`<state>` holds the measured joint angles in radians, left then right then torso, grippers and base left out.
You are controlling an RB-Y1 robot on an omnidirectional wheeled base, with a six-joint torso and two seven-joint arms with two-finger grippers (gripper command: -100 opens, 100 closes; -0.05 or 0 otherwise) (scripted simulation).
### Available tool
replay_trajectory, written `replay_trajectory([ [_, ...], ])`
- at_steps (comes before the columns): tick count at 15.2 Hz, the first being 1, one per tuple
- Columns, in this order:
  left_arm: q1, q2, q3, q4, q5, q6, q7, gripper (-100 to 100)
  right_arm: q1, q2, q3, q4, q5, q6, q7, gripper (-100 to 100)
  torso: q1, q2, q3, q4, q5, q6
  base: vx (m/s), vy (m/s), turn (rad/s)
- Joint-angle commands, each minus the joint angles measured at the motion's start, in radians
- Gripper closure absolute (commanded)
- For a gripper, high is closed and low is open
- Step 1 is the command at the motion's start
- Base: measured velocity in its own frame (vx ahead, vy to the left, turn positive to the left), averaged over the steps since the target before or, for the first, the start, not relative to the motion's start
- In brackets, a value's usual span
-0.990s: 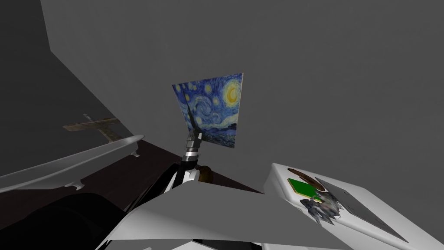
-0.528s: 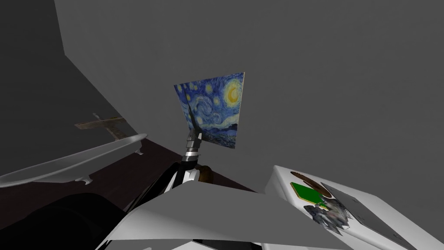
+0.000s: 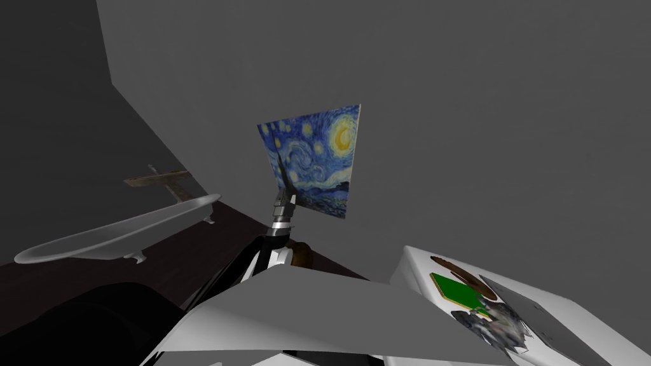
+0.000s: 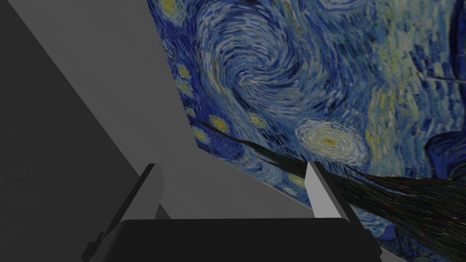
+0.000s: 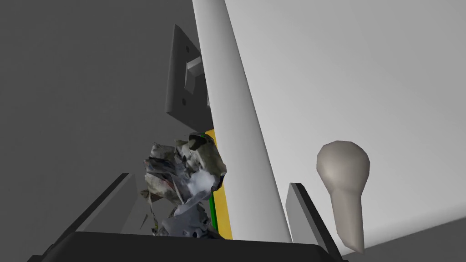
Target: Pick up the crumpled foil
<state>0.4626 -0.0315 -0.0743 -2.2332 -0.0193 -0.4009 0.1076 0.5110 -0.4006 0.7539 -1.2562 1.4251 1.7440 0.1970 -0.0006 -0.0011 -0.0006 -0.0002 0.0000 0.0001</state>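
Foil (image 5: pixel 182 177), base hidden behind the right gripper (image 5: pixel 211 179), shows between its spread fingers; left gripper (image 4: pixel 233 164) spread too

The head camera looks steeply down and forward, rolled, from well back: the painting (image 3: pixel 315 159) hangs mid-frame on the grey wall (image 3: pixel 477 95), and the white cabinet (image 3: pixel 572 305) sits in the lower right corner. The left wrist camera looks along the left gripper (image 4: pixel 232 170) at that same painting from very near. The right wrist camera looks along the right gripper (image 5: pixel 211 179), close upon the crumpled foil (image 5: pixel 184 182) and the green pad (image 5: pixel 213 214), both also small at the head view's lower right
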Motion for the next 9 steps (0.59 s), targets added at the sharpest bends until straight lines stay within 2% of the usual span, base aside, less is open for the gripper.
replay_trajectory([
  [1,0.000,0.000,0.000,0.000,0.000,0.000,0.000,0,0.003,-0.004,0.017,0.021,0.033,0.050,0.004,-100,0.000,0.000,0.000,0.000,0.000,0.000,0.019,-0.019,0.061],
  [2,0.000,0.000,0.000,0.000,0.000,0.000,0.000,0,0.003,-0.004,0.017,0.021,0.033,0.054,0.004,-100,0.000,0.000,0.000,0.000,0.000,0.000,0.018,-0.019,0.060],
  [3,0.000,0.000,0.000,0.000,0.000,0.000,0.000,0,0.003,-0.006,0.027,0.036,0.052,0.084,0.006,-100,0.000,0.000,0.000,0.000,0.000,0.000,0.020,-0.021,0.066],
  [4,0.000,0.000,0.000,0.000,0.000,0.000,0.000,0,0.003,-0.006,0.027,0.036,0.052,0.084,0.006,-100,0.000,0.000,0.000,0.000,0.000,0.000,0.020,-0.022,0.067],
  [7,0.000,0.000,0.000,0.000,0.000,0.000,0.000,0,0.002,-0.010,0.046,0.064,0.087,0.138,0.009,-100,-0.001,-0.001,-0.001,0.000,0.000,0.000,0.033,-0.028,0.079],
  [8,0.000,0.000,0.000,0.000,0.000,0.000,0.000,0,0.001,-0.006,0.040,0.057,0.076,0.118,0.008,-100,-0.001,-0.002,-0.001,0.000,0.000,0.000,0.023,-0.018,0.029],
  [9,0.000,0.000,0.000,0.000,0.000,0.000,0.000,0,-0.050,-0.026,0.022,0.110,0.050,0.074,-0.012,-100,-0.001,-0.001,-0.001,0.000,0.000,0.000,-0.050,0.029,0.019],
])
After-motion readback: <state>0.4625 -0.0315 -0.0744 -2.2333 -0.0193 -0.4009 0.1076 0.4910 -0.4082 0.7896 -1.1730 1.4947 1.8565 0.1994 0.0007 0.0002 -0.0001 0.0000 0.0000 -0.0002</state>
